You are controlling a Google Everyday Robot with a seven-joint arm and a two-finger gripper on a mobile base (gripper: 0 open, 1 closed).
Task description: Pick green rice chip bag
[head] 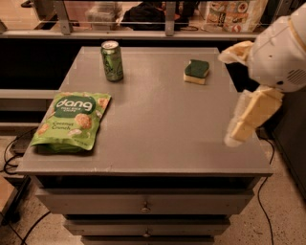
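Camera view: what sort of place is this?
Probably an office snack area: gray drawer cabinet holding the green rice chip bag, soda can and sponge, snack packages behind. The gripper hangs over its right edge.

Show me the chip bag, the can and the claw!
chip bag [71, 122]: camera view, middle of its front.
can [112, 62]: camera view, middle of its side.
claw [237, 132]: camera view, near its tips, at the right edge of the table [172, 124].

Grey drawer cabinet [95, 203] on speckled floor [288, 213], perhaps a railing [168, 19] behind.
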